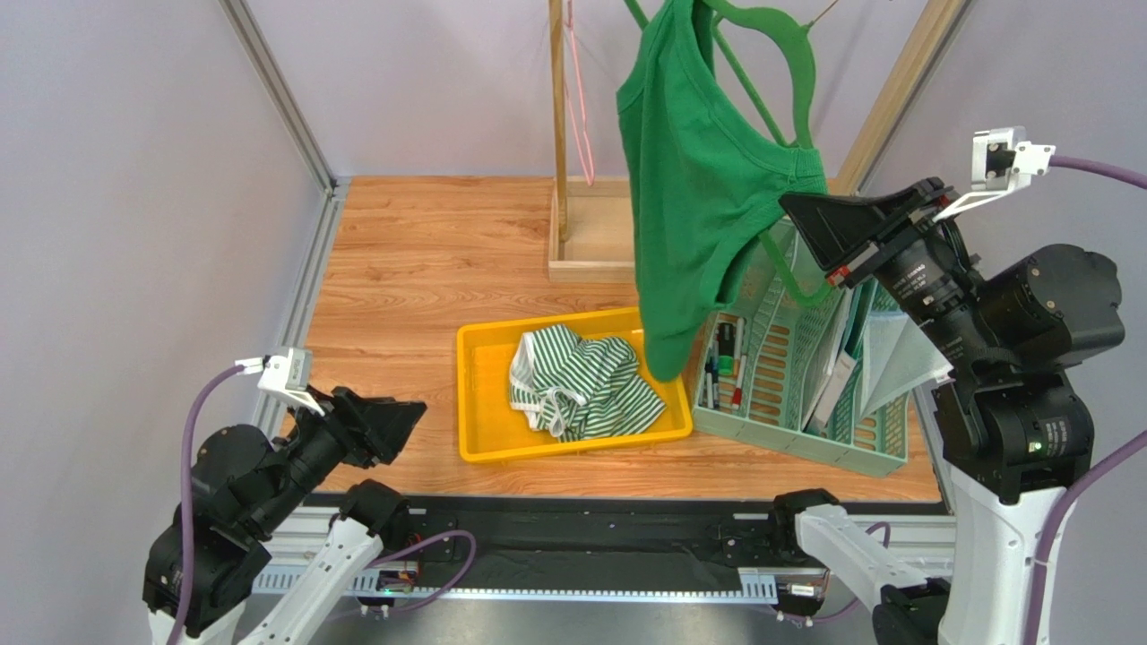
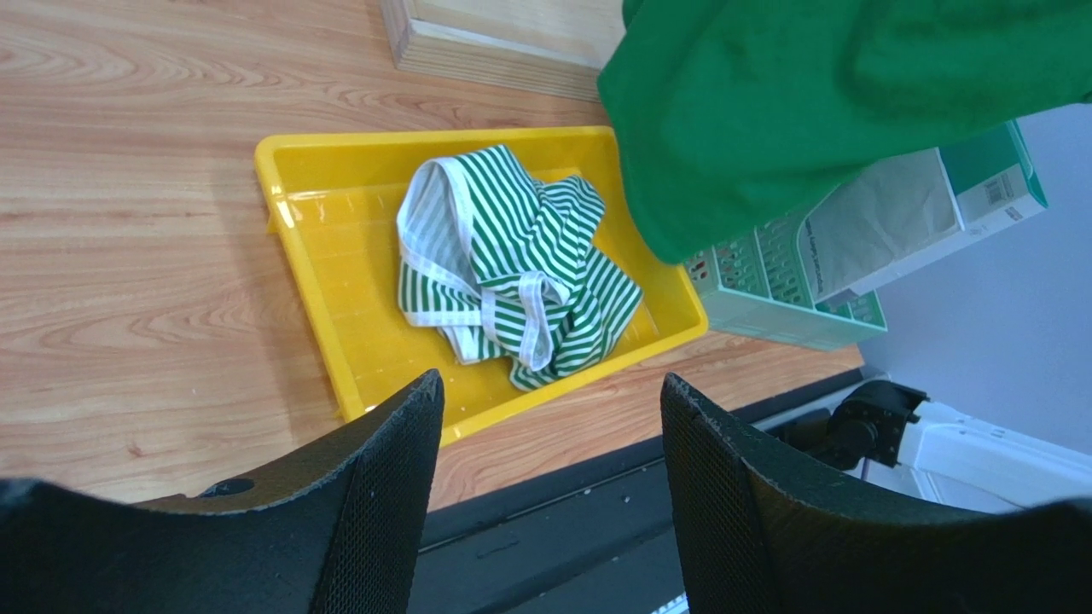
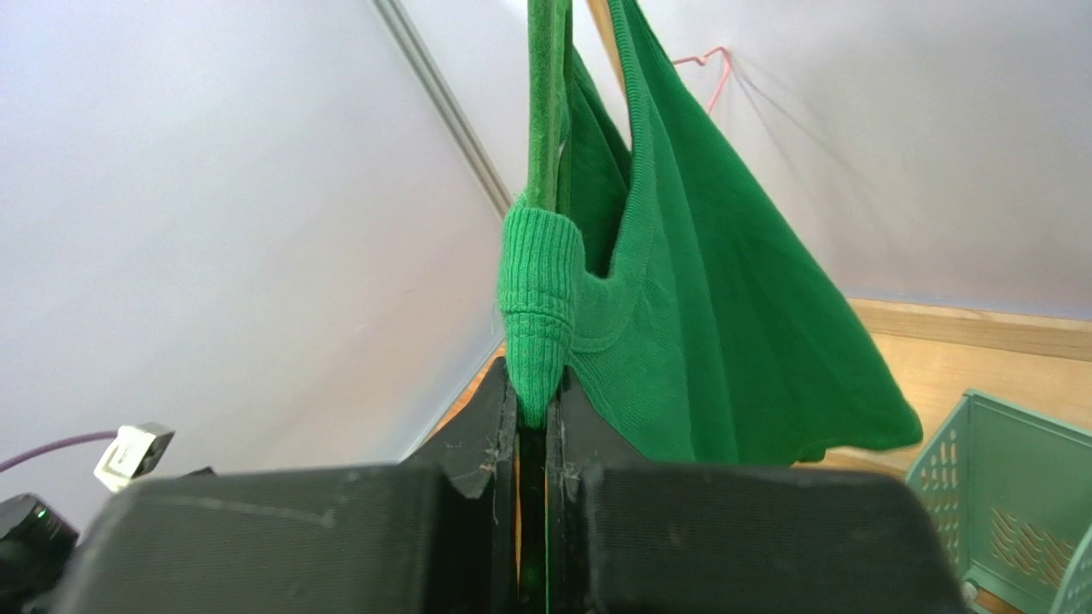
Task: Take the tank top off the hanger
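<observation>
The green tank top point(image 1: 693, 188) hangs on a green hanger point(image 1: 774, 54) from the wooden rack point(image 1: 556, 108) at about 12 o'clock on the bench point(image 1: 404, 269). Its lower hem droops over the far corner of the yellow tray point(image 1: 471, 390), which holds a striped garment point(image 1: 586, 383). The right gripper point(image 1: 794, 208) meets the tank top from its 3 o'clock side. In the wrist view its fingers point(image 3: 487, 435) are pressed together on a rolled, bunched edge of the knit. The hanger's arm runs straight up beside that roll, and I cannot tell whether it is pinched too. The left gripper point(image 1: 391, 423) sits low at 8 o'clock, fingers apart and holding nothing. The cloth looks light, soft and stretchy, so it will probably sag and drape rather than keep its shape, and it may cling to the hanger's ends. A thick fold near the strap or armhole looks the surest hold, since a single thin layer could slide out. The hanger will probably swing when pulled.
</observation>
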You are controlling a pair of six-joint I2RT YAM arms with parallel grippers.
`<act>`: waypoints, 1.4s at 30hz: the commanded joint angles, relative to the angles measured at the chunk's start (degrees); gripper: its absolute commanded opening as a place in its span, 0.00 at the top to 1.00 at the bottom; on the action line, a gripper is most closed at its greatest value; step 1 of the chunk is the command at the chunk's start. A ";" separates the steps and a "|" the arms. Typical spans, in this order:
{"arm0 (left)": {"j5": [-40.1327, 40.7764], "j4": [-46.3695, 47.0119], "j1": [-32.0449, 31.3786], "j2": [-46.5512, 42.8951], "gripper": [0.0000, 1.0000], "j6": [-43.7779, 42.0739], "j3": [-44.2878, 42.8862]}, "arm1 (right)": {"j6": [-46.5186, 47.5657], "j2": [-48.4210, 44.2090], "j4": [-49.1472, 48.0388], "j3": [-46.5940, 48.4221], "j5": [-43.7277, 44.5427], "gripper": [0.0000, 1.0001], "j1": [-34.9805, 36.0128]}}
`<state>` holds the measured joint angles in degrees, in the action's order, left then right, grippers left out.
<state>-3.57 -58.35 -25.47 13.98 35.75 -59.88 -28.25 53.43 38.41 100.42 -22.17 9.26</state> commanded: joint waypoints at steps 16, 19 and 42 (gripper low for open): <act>-2.66 4.12 -0.10 -0.27 0.32 0.90 2.05 | 0.91 -6.76 -9.06 -9.01 -19.04 1.00 0.24; -5.65 5.17 -0.01 0.17 0.32 0.55 0.91 | 3.37 -8.25 -8.44 -11.56 -21.59 1.00 0.23; -15.59 25.47 -0.01 11.94 0.31 19.61 -5.69 | 18.14 3.69 -18.01 -26.50 24.95 1.00 45.39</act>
<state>-21.08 -38.65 -25.47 23.29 46.37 -66.67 -16.29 55.77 28.51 74.15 -19.29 46.87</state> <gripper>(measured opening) 0.688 0.036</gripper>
